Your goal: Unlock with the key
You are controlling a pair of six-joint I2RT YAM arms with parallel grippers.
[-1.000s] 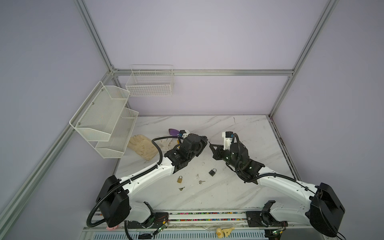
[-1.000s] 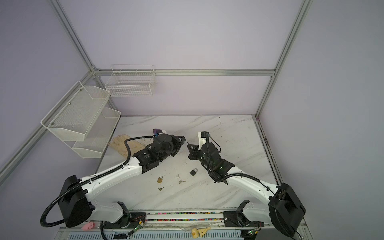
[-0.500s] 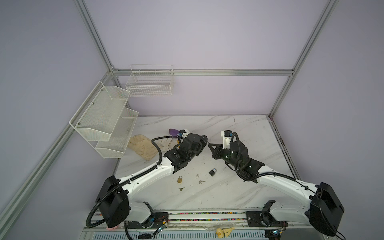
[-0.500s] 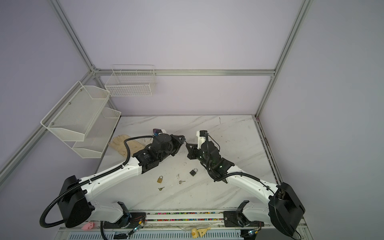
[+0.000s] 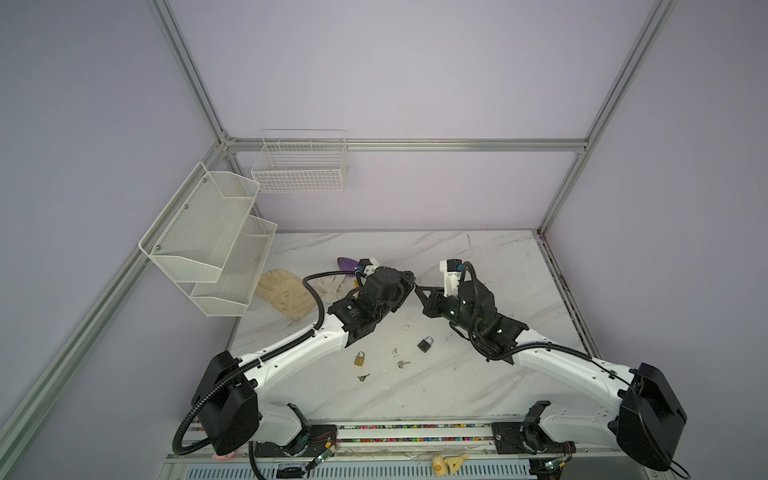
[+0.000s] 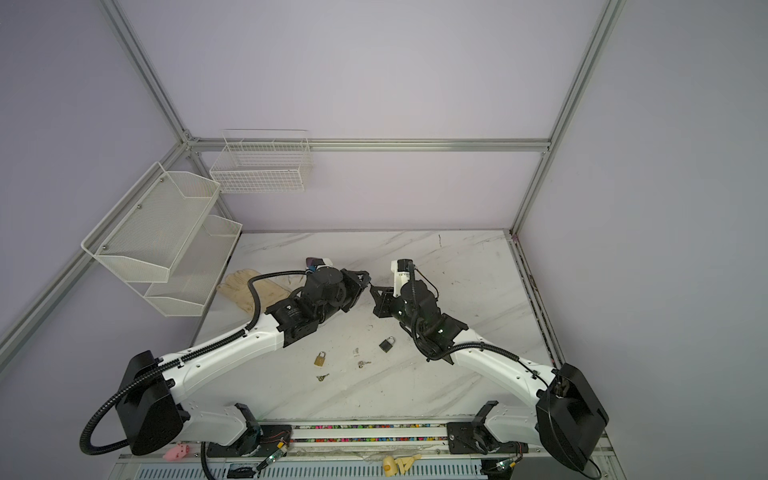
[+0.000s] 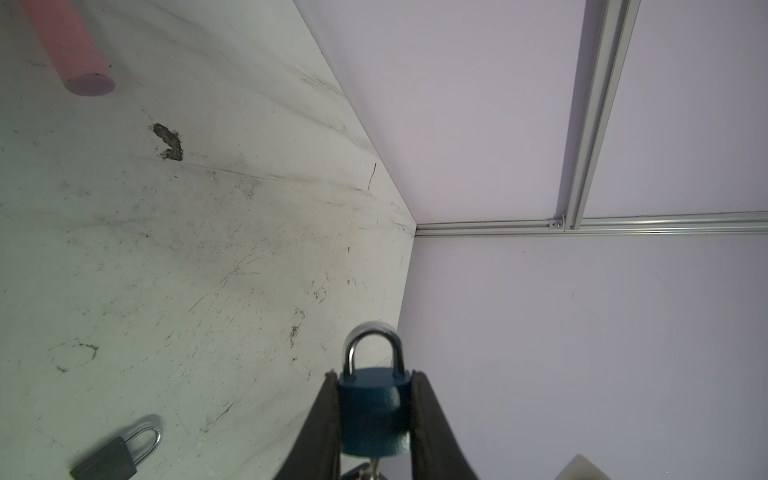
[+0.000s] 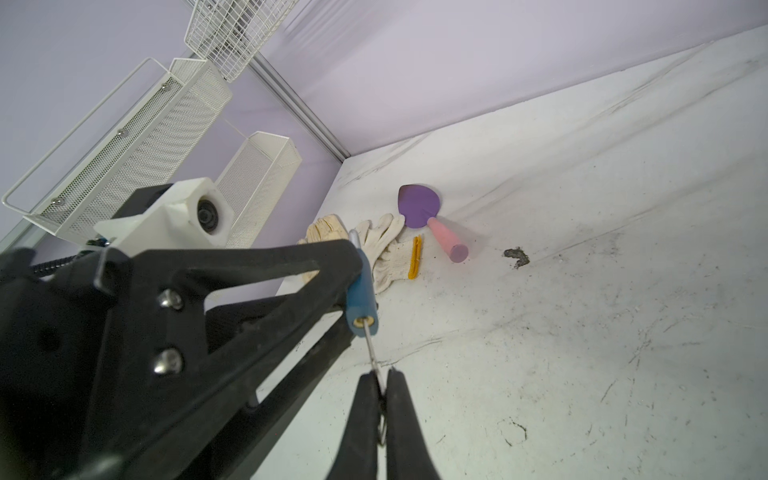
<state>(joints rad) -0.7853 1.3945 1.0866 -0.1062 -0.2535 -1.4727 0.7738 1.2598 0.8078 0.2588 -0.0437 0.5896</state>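
My left gripper [image 7: 374, 376] is shut on a blue padlock [image 7: 374, 411], squeezing its body between both fingers with the steel shackle pointing outward. In the right wrist view the padlock [image 8: 362, 299] shows its keyhole end. A thin silver key [image 8: 370, 347] runs from that keyhole to my right gripper [image 8: 382, 376], which is shut on the key's head. In both top views the two grippers meet tip to tip above the middle of the table, left gripper [image 5: 409, 282] against right gripper [image 5: 419, 289]; the padlock and key are hidden between them there.
On the marble table [image 5: 478, 266] lie a black padlock [image 5: 425, 344], a brass padlock [image 5: 360, 359] and two loose keys [image 5: 402, 364]. Work gloves [image 5: 286, 293] and a purple trowel [image 8: 417, 205] lie at the back left. White wire racks [image 5: 208, 237] hang on the left wall.
My right gripper has moved only slightly left toward the left gripper, narrowing the gap between the tips. The left arm has stayed nearly still.
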